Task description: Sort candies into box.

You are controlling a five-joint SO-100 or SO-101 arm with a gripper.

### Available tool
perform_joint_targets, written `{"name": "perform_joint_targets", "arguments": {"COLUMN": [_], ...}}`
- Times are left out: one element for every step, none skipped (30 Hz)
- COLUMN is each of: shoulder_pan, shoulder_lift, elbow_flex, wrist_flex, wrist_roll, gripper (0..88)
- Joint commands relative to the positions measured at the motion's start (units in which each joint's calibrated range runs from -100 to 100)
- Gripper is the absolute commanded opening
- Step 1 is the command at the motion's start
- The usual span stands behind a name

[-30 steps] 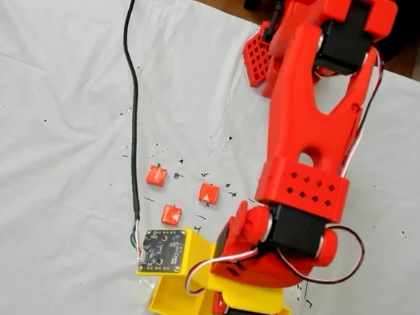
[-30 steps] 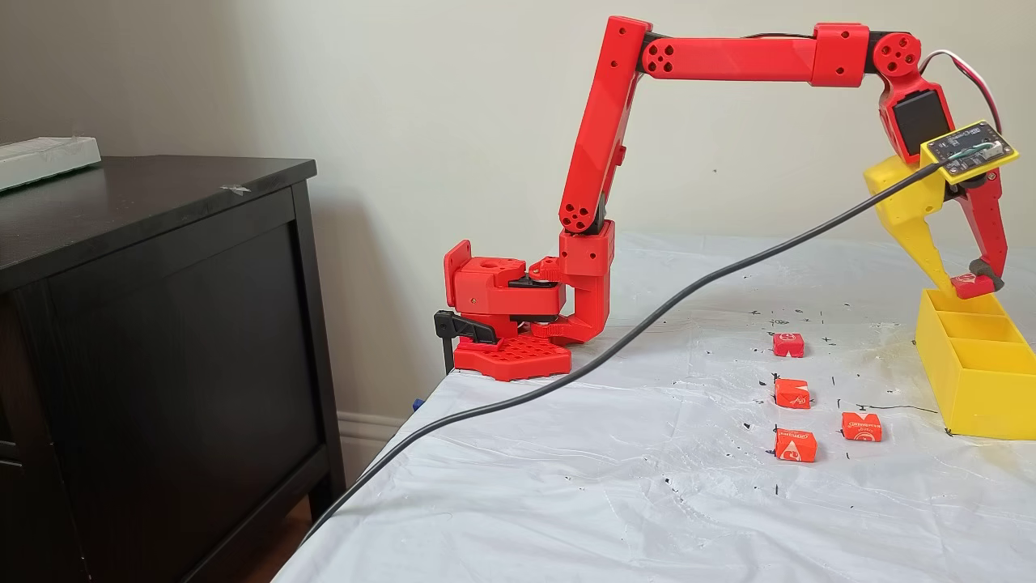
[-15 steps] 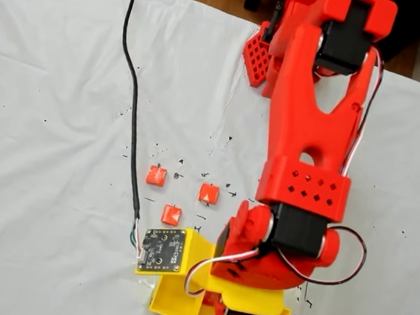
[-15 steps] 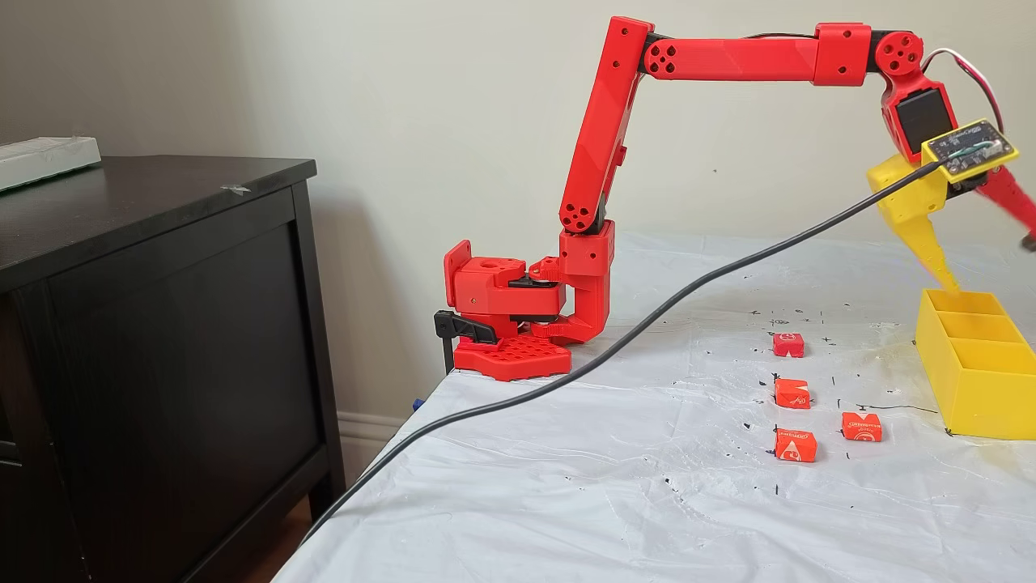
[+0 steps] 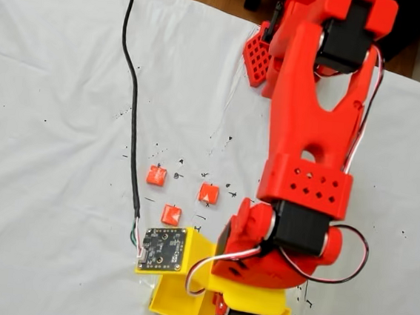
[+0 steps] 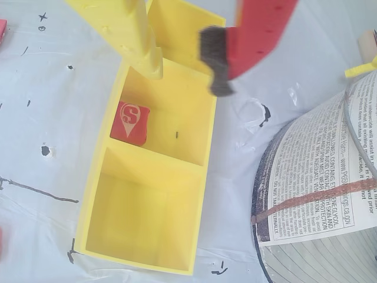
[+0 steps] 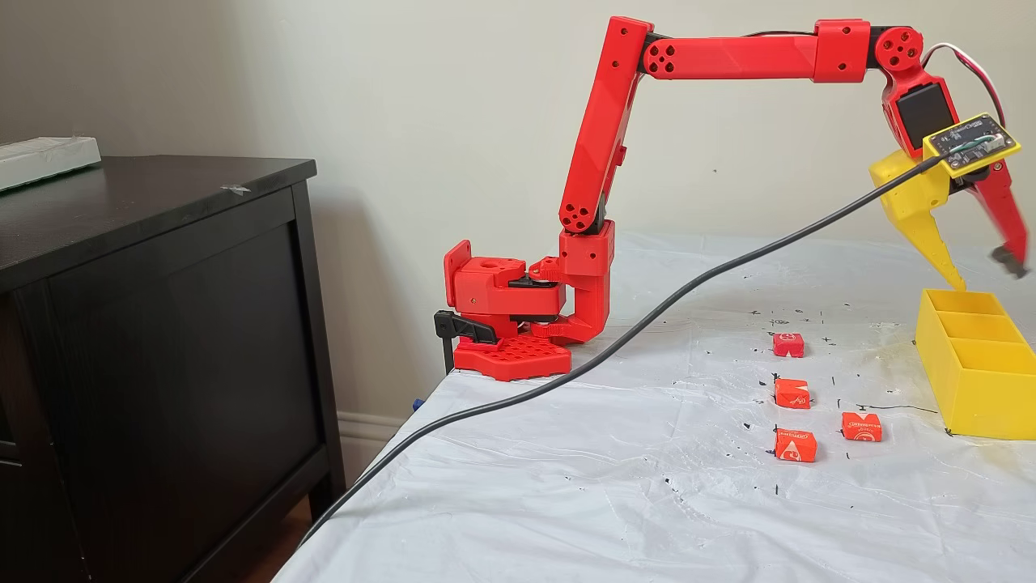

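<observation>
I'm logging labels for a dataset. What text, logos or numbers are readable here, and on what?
"S": red letter in a white pin-shaped mark on the candy lying in the box, wrist view.
Fine print on the round paper-covered object beside the box: partly readable, including "CONTAINS ETHYLENE GLYCOL".
White marks on the loose candies on the table: unreadable.

gripper [image 7: 983, 271]: was clamping candy [image 6: 132, 122], now spread | candy: dropped into box [image 6: 147, 259]

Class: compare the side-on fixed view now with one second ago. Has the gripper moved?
Yes. The gripper has opened and risen slightly above the yellow box; the candy it held now lies in the middle compartment.
</observation>
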Motion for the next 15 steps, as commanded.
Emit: {"name": "perform_joint_targets", "arguments": {"shoulder_pan": [-1.71,-1.98,-2.26,-2.53,-2.89,-3.25,-3.61,-4.16,-4.97,-5.43,-5.97,-6.6,-7.24,-7.78,-8.23], "shoulder_lift": [-9.71,-10.56,-11.49,-12.6,-13.7,-14.72,-16.08,-17.43,-20.4,-22.01,-23.71,-25.07,-26.34,-27.27,-28.2], "elbow_flex": [0.75,1.57,2.39,3.3,4.48,5.39,6.76,8.22,11.67,13.68,16.04,18.23,20.69,23.05,25.88], "wrist_flex": [1.26,1.92,2.57,3.31,4.37,5.44,6.75,8.14,10.35,11.25,11.99,12.64,13.13,13.46,13.54], "wrist_roll": [1.03,1.17,1.27,1.32,1.42,1.56,1.81,2.2,2.88,2.98,3.03,3.32,3.52,3.66,3.86], "gripper": [0.2,0.2,0.2,0.2,0.2,0.2,0.2,0.2,0.2,0.2,0.2,0.2,0.2,0.2,0.2]}}
